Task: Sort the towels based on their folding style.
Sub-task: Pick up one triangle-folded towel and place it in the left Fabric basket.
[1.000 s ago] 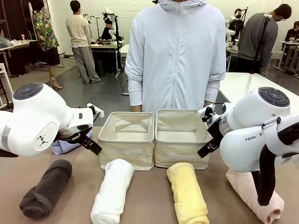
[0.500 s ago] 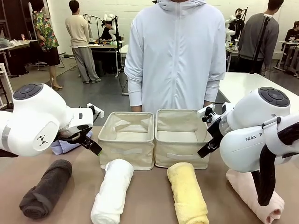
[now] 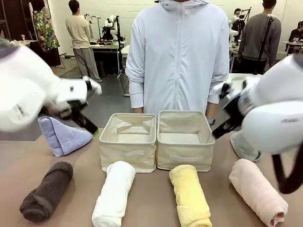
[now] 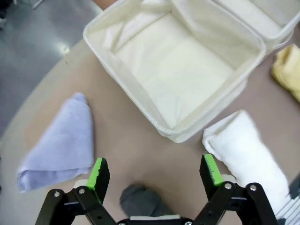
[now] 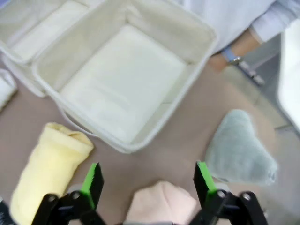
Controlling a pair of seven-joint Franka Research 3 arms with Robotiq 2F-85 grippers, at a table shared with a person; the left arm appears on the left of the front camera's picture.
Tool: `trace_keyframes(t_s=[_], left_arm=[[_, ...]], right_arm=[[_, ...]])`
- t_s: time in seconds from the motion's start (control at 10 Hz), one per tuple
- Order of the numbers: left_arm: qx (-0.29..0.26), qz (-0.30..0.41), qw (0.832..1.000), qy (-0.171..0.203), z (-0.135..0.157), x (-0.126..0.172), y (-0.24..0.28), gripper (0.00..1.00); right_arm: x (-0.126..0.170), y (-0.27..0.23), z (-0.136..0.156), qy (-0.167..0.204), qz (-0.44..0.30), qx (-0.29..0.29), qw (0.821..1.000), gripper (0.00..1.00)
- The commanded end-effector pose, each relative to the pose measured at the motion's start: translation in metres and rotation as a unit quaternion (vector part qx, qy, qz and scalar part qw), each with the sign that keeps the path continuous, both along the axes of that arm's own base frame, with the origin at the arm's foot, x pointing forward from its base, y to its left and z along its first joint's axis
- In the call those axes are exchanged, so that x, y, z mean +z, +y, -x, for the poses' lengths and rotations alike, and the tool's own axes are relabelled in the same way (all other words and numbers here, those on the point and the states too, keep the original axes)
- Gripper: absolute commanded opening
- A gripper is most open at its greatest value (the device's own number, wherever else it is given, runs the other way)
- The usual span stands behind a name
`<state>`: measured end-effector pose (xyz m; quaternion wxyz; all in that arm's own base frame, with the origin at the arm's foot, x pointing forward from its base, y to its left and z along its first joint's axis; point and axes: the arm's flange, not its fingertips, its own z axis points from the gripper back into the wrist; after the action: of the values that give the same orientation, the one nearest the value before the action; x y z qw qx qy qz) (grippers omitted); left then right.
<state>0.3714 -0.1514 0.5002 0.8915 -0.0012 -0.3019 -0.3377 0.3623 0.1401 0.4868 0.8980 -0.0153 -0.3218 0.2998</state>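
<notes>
An open cream fabric basket (image 4: 174,70) sits on the brown table (image 4: 140,154) just ahead of the left jaws, reaching past their right-hand side. A second basket (image 5: 123,84) of the same kind lies ahead of the right jaws, set side by side against the first. Beyond both jaws a person (image 3: 179,56) in white stands at the table's far edge, a blue wristband (image 5: 228,55) on one wrist.

The left basket (image 3: 127,152) and right basket (image 3: 183,156) stand open-topped, free from above. The white rolled towel (image 3: 113,194) and yellow rolled towel (image 3: 190,195) lie just before their near walls, with bare worktop (image 3: 151,198) between them. A person (image 3: 177,56) stands close behind.
</notes>
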Motion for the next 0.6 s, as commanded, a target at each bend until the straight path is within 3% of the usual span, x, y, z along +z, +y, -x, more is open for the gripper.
trace_keyframes(t_s=[0.0, 0.1, 0.3, 0.4, 0.5], left_arm=[[-0.039, -0.016, 0.999, 0.005, 0.013, 0.09, 0.002, 1.0], [-0.055, -0.018, 0.998, 0.01, 0.02, 0.117, 0.0, 1.0], [-0.062, -0.034, 0.997, -0.011, 0.03, 0.131, 0.002, 1.0], [-0.066, -0.047, 0.996, -0.038, 0.039, 0.114, 0.0, 1.0], [-0.05, -0.025, 0.998, -0.011, 0.04, 0.149, 0.003, 1.0]], right_arm=[[0.08, -0.002, 0.052, -0.016, 0.029, -0.023, 0.999, 1.0], [0.108, 0.003, 0.069, -0.024, 0.04, -0.013, 0.999, 1.0], [0.128, 0.014, 0.099, -0.069, 0.048, 0.005, 0.996, 1.0], [0.121, -0.006, 0.084, -0.038, 0.034, -0.007, 0.999, 1.0], [0.121, -0.006, 0.084, -0.038, 0.034, -0.007, 0.999, 1.0]])
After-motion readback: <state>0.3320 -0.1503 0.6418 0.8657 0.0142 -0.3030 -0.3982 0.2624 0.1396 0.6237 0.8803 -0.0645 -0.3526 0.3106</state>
